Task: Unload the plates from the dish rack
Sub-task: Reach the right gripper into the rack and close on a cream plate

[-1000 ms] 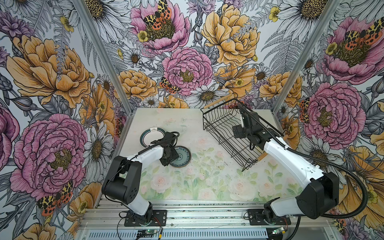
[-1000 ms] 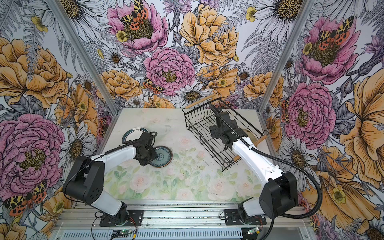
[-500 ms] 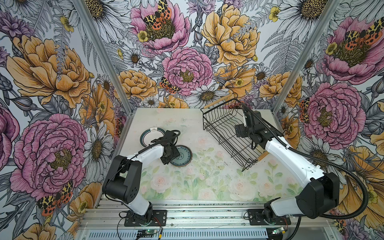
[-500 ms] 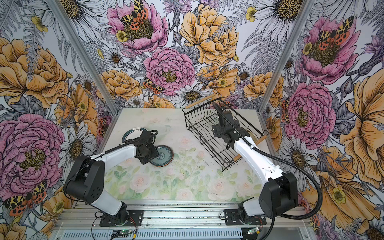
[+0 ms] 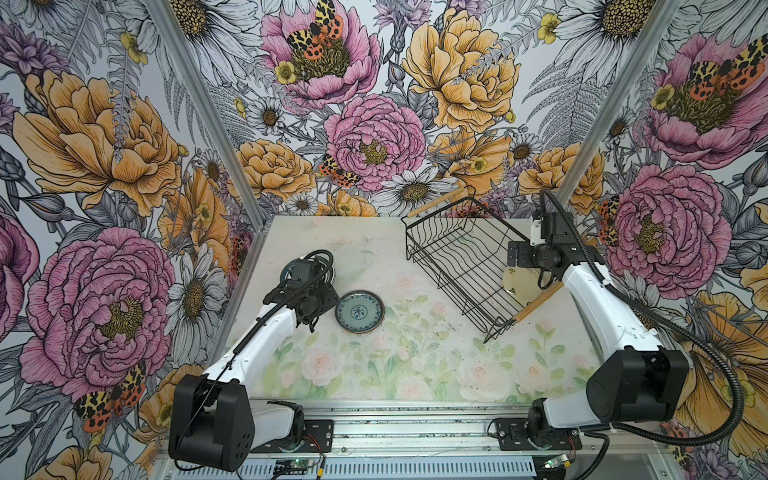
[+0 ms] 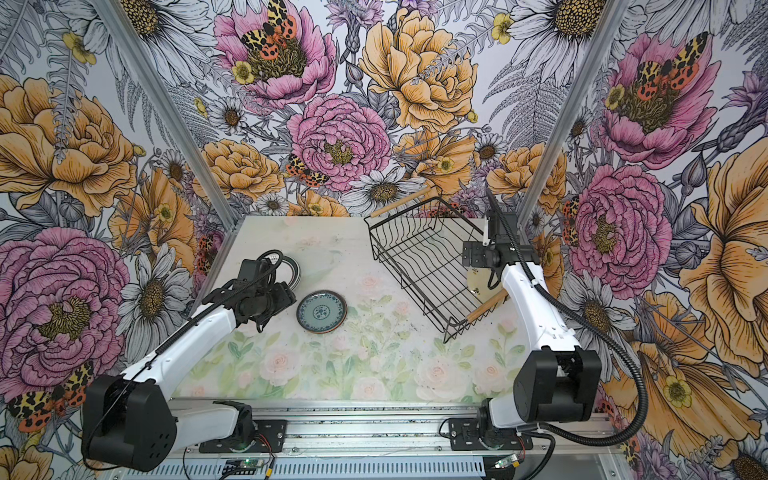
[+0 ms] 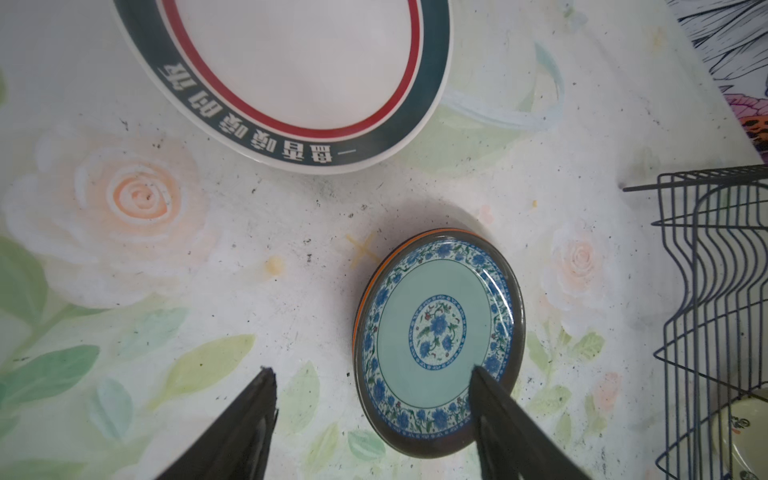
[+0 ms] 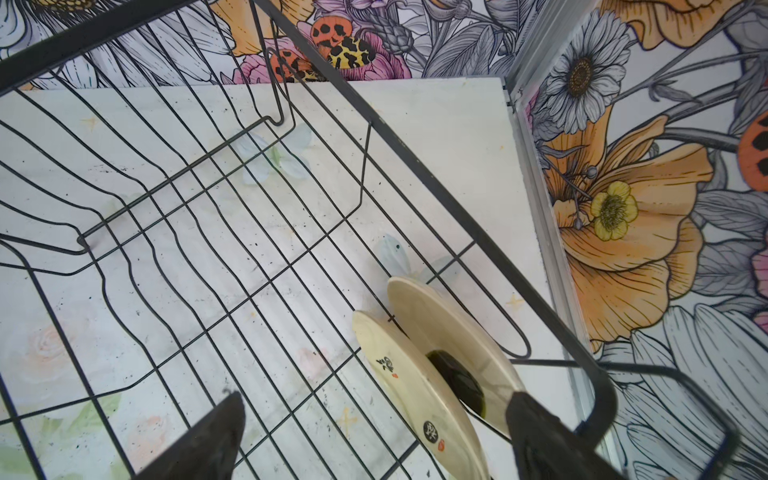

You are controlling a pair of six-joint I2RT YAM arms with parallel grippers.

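Observation:
A teal patterned plate (image 5: 359, 311) (image 6: 321, 311) (image 7: 436, 336) lies flat on the table. My left gripper (image 5: 318, 309) (image 6: 268, 311) (image 7: 372, 374) hovers open at its left edge, one fingertip over the rim, holding nothing. A white plate with a dark rim (image 5: 286, 270) (image 7: 291, 83) lies behind it, partly hidden by the wrist. The black wire dish rack (image 5: 451, 257) (image 6: 415, 257) (image 8: 370, 118) holds two cream plates (image 5: 519, 282) (image 8: 415, 374) standing upright near its right end. My right gripper (image 5: 515, 257) (image 8: 376, 399) is open above them.
The rack sits skewed at the back right, its wooden handles (image 5: 539, 301) at either end, close to the right wall (image 8: 623, 208). The rack's corner (image 7: 706, 183) stands a short way from the teal plate. The floral walls close in the table on three sides.
My left gripper has opened wider and drawn back to the left, off the teal plate. The right gripper has shifted right along the rack to above the cream plates.

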